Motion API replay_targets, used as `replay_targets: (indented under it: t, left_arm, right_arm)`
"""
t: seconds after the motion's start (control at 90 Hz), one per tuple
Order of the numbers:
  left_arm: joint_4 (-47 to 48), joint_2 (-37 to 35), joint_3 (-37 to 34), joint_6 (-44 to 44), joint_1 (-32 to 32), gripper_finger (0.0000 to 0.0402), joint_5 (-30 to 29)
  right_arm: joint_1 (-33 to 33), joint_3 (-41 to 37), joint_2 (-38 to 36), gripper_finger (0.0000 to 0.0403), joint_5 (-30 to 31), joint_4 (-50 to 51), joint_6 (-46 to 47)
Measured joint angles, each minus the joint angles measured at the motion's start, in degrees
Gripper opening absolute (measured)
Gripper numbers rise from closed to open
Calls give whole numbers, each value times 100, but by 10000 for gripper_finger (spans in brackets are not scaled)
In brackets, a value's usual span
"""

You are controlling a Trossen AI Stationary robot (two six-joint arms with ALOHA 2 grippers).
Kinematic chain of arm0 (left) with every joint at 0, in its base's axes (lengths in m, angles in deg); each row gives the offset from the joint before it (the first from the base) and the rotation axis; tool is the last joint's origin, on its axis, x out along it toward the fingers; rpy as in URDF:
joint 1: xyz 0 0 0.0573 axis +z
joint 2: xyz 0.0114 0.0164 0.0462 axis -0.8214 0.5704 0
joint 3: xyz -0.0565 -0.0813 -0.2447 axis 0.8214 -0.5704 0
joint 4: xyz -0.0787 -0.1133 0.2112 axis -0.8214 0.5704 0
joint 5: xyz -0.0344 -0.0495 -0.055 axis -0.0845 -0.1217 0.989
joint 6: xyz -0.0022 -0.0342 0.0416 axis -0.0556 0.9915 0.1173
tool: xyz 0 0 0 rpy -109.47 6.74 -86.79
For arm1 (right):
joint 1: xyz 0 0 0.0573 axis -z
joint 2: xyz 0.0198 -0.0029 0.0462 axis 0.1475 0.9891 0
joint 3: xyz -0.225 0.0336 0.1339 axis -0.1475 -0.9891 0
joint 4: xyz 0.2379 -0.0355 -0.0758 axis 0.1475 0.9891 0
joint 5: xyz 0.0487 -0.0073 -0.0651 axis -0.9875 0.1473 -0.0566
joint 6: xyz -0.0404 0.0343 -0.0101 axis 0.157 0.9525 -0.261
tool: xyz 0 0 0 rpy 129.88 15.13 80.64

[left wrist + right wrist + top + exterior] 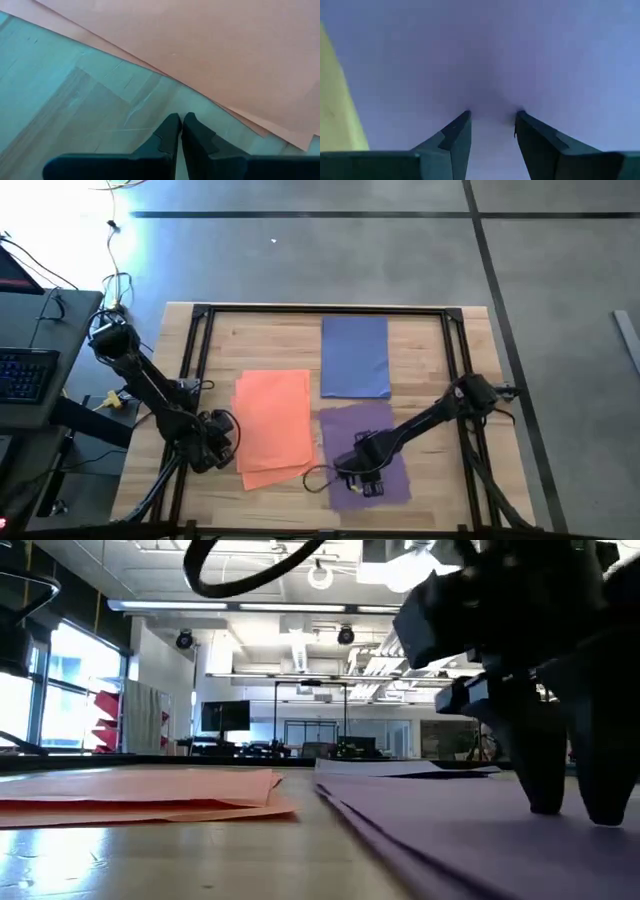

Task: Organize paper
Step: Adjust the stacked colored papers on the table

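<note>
We saw the paper sorted into three flat piles on the light wooden butcher-block table (420,340). The thin orange sheets (273,425) lay left of centre, fanned a little so that lower sheets showed past the top one at the near edge. The blue sheets (355,356) lay squarely stacked toward the far side, and the purple sheets (368,452) lay in front of them, just beside the orange pile and slightly skewed.

The right gripper (492,116) stood over the purple pile, its two dark fingers parted by a moderate gap with tips down at the sheet surface and nothing between them; in the low view the fingers (545,775) met the purple paper (480,830). The left gripper (181,119) sat over bare wood beside the near left corner of the orange pile (200,55), its fingers pressed together and holding nothing.

The right arm covered part of the purple pile from above, so we could not count its sheets. The number of sheets in any pile was hard to make out. We could read no writing or labels on the paper or the table
</note>
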Motion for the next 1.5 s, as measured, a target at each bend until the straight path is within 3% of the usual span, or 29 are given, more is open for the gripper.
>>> replay_targets:
  t: [0.122,0.333,0.5,0.756,0.856,0.956,1.078,1.167,1.344,1.5]
  left_arm:
    - [-7,0,0,0,-9,0,-33]
    - [-11,0,2,2,-12,0,-40]
    - [-17,0,2,2,-28,0,-59]
    - [3,0,35,25,-38,0,-73]
    - [600,26,377,85,-35,0,7]
    - [1529,0,1071,92,-35,0,-53]
    - [2501,-38,1794,-11,59,0,-925]
    - [2686,-50,1984,-374,436,0,-1767]
    - [2265,-68,1871,-2103,1970,0,-2465]
    - [1076,-69,1823,-4438,3452,0,-2449]
  right_arm:
    - [27,6,13,138,-98,-83,402]
    - [-7,2,24,138,53,-42,-239]
    - [-15,-1,0,138,370,155,-606]
    - [-6,492,-206,138,1061,916,-420]
    - [-15,826,-316,138,1348,739,-488]
    - [-23,885,-298,138,1538,-156,-843]
    - [-16,894,-229,138,1526,-1560,-1580]
    - [14,898,-58,138,1489,-2467,-2003]
    - [148,900,393,138,837,-4059,-2220]
    - [137,900,817,138,630,-4694,-2215]
